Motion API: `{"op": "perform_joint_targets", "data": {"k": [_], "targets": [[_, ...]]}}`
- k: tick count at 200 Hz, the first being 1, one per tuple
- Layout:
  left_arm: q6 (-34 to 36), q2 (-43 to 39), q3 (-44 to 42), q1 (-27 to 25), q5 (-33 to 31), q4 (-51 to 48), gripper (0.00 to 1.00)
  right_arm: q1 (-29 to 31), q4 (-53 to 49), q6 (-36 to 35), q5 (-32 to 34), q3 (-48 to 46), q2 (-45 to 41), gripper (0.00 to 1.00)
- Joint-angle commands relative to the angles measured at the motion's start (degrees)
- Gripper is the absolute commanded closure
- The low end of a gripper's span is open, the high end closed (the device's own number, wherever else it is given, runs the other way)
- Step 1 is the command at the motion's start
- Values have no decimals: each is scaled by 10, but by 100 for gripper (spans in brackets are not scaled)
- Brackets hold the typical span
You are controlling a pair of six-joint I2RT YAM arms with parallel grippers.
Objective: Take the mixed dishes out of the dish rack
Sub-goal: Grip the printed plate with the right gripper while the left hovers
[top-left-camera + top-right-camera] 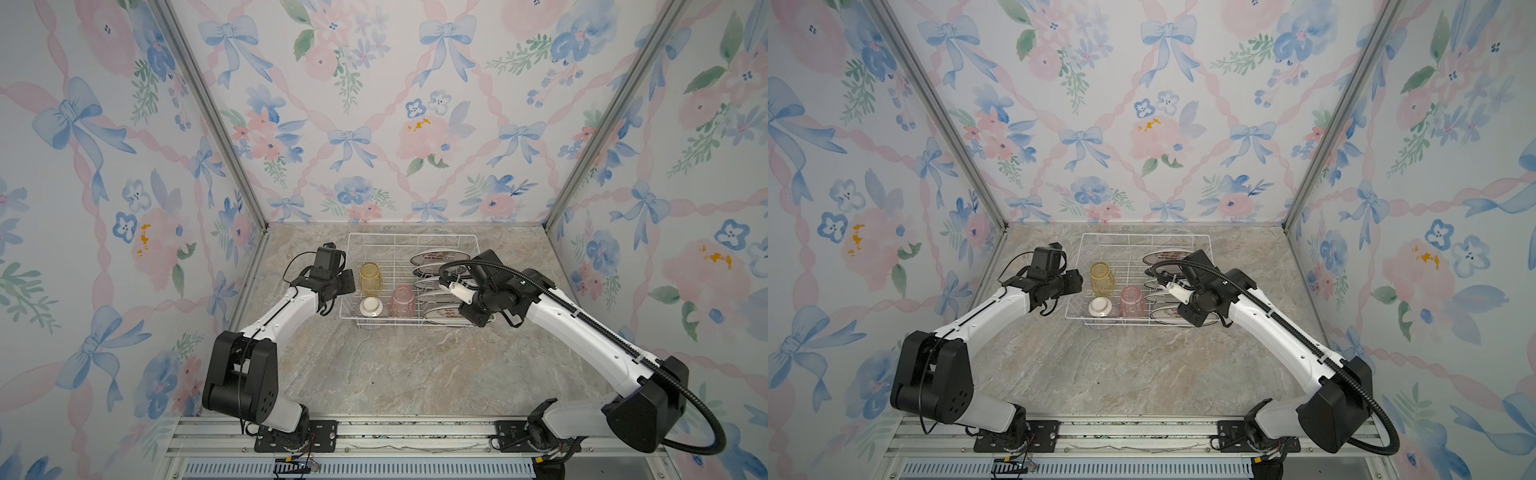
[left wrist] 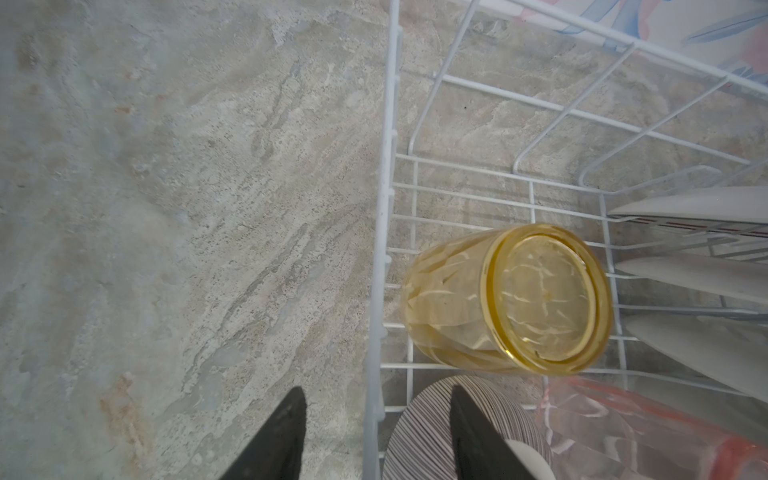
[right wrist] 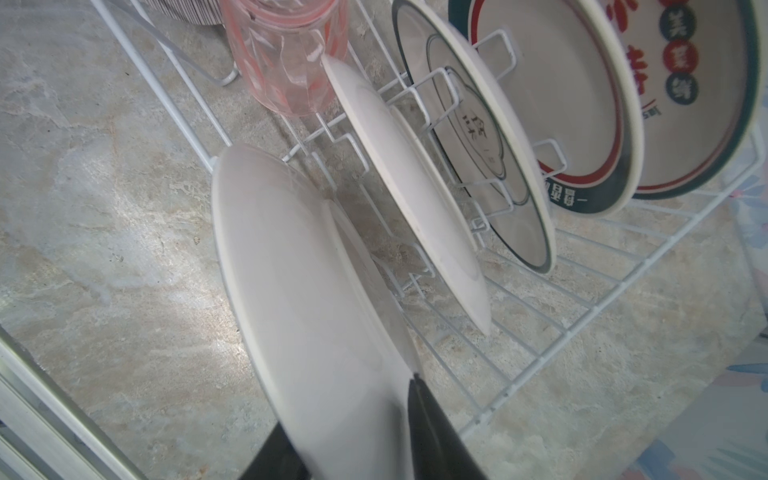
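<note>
The dish rack (image 1: pixel 399 266) sits at the back of the desk (image 1: pixel 415 374); plates (image 1: pixel 432 257) stand on edge in a row along its right side; a yellow tumbler (image 1: pixel 370 276) and a pink tumbler (image 1: pixel 402 301) stand upside down on its left, with a striped bowl (image 1: pixel 371 308) upturned in the near left corner; my right claw (image 3: pixel 353 407) straddles the front plate (image 3: pixel 299 291), one finger each side, though I cannot tell whether it is pinching; my left claw (image 2: pixel 377 388) hangs released, gripping nothing, one finger above the bowl, the other outside the rack.
</note>
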Motion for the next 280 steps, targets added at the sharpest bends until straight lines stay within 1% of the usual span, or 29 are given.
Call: {"op": "perform_joint_targets", "data": {"k": [1, 24, 42, 63, 79, 90, 112, 130, 139, 152, 165, 204, 253, 280], "targets": [[-7, 18, -4, 2, 14, -11, 46, 0, -2, -6, 4, 17, 5, 62], [-9, 33, -3, 1, 23, -11, 50, 0, -7, -10, -6, 19, 8, 64], [-10, 41, -1, 2, 25, -11, 51, 2, -13, -11, -8, 20, 11, 66], [-9, 46, 3, 1, 24, -11, 52, 4, -16, -13, -12, 18, 12, 70], [-8, 51, 7, 2, 25, -11, 52, 7, -19, -15, -13, 16, 13, 71], [-8, 54, 10, 2, 26, -11, 52, 8, -20, -17, -14, 16, 15, 76], [-8, 61, 14, 1, 28, -11, 53, 9, -21, -15, -15, 16, 19, 76], [-7, 64, 17, 2, 30, -11, 53, 14, -13, -16, 1, 9, 20, 76], [-8, 65, 18, 1, 30, -11, 53, 18, -8, -17, 12, 6, 19, 79], [-7, 65, 18, 2, 30, -11, 53, 25, 1, -20, 36, -1, 16, 86], [-7, 66, 18, 2, 30, -10, 53, 31, 9, -24, 56, -7, 11, 100], [-5, 67, 20, 1, 31, -10, 53, 44, 52, -30, 104, -30, -19, 100], [-3, 71, 21, 1, 32, -8, 53, 71, 134, -45, 196, -67, -78, 100], [-1, 73, 22, 2, 35, -5, 53, 78, 156, -47, 216, -71, -104, 100]]}}
